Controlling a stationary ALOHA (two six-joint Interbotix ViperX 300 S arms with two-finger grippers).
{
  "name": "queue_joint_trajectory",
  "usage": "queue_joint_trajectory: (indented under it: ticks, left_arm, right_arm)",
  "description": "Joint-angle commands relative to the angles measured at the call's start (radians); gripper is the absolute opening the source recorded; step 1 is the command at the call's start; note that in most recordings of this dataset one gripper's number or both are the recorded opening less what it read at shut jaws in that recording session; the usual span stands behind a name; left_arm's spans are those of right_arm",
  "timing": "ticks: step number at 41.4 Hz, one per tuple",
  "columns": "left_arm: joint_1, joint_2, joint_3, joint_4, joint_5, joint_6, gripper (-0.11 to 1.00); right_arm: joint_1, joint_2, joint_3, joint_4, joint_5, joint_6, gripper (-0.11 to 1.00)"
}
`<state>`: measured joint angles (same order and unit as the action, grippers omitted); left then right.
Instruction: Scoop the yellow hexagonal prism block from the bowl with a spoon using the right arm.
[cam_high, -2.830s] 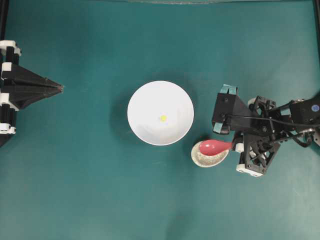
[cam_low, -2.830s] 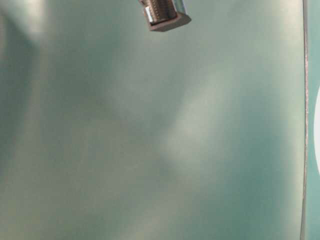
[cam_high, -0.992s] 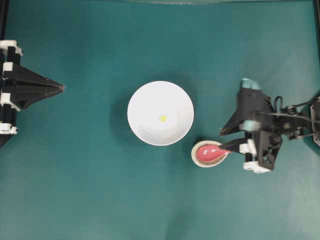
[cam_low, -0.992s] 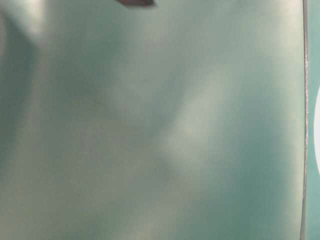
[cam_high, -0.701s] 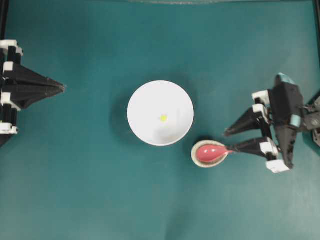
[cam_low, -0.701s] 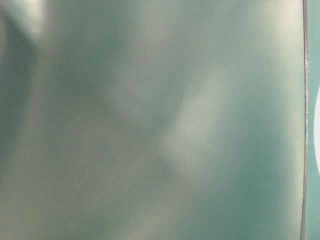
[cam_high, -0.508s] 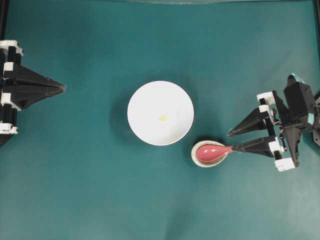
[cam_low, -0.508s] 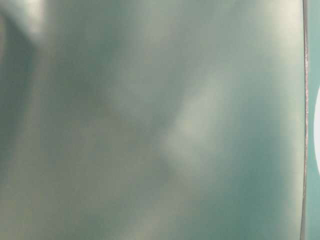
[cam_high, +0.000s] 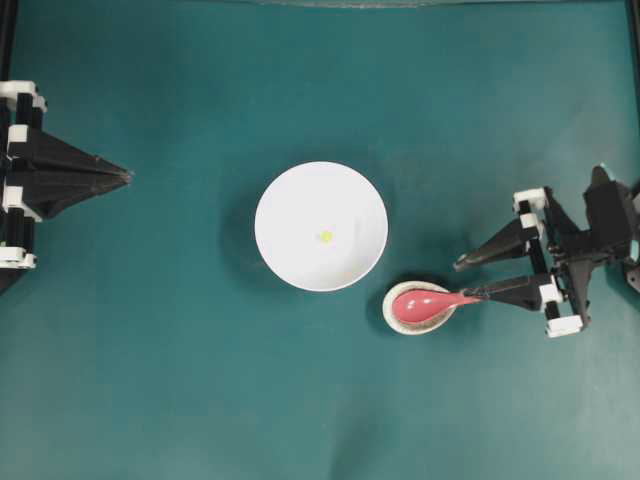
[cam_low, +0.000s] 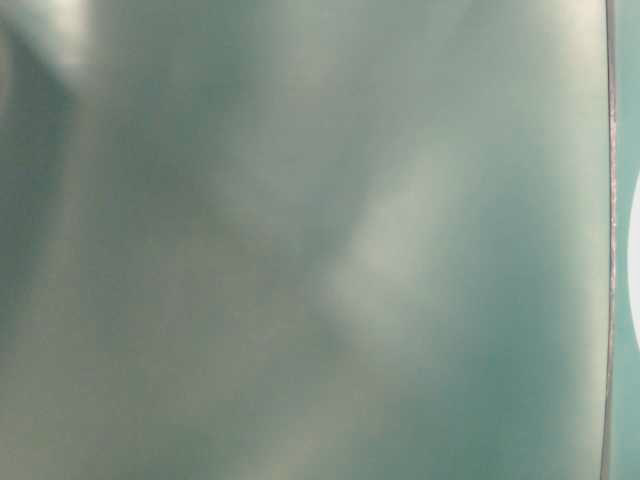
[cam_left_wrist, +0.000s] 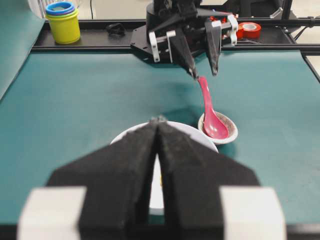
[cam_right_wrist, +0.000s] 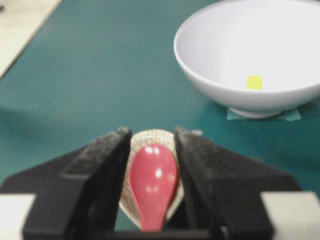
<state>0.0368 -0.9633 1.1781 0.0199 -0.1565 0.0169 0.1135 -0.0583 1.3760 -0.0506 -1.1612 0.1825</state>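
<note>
The white bowl (cam_high: 290, 200) stands mid-table with the tiny yellow hexagonal prism block (cam_high: 325, 237) lying on its bottom; the right wrist view shows the bowl (cam_right_wrist: 215, 75) and block (cam_right_wrist: 254, 82) too. The pink-red spoon (cam_high: 425, 305) lies with its scoop in a small speckled rest (cam_high: 400, 322), handle pointing right. My right gripper (cam_high: 468, 281) is open, fingers pointing left. The handle's end sits beside its lower fingertip. In the right wrist view the spoon (cam_right_wrist: 152, 182) shows between the spread fingers (cam_right_wrist: 107, 155). My left gripper (cam_high: 125, 177) is shut and empty at the far left.
Seen from the left wrist, stacked yellow and blue cups (cam_left_wrist: 62, 20) and a red tape roll (cam_left_wrist: 250, 29) sit on the black rail behind the right arm. A strip of tape (cam_right_wrist: 287, 115) lies under the bowl's foot.
The right arm has drawn back to the right and levelled out, its open fingers still at the spoon's handle. The spoon has settled lower into its rest; bowl, block and left arm have stayed put.
</note>
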Motion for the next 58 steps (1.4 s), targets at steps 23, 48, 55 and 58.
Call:
queue_joint_trajectory:
  ticks: [23, 48, 55, 58]
  left_arm:
    - [0.0, 0.006, -0.017, 0.0, 0.009, -0.002, 0.01]
    - [0.0, 0.009, -0.017, 0.0, 0.008, -0.002, 0.01]
    - [0.002, 0.009, -0.017, 0.0, 0.008, -0.002, 0.01]
    - [0.0, 0.009, -0.017, 0.0, 0.008, -0.002, 0.01]
  right_arm:
    - [0.078, 0.267, 0.017, 0.064, -0.224, -0.064, 0.47]
    - [0.092, 0.267, 0.025, 0.072, -0.146, -0.089, 0.47]
    - [0.092, 0.265, 0.015, 0.072, -0.141, -0.115, 0.46]
    - [0.092, 0.267, 0.015, 0.072, -0.141, -0.118, 0.46]
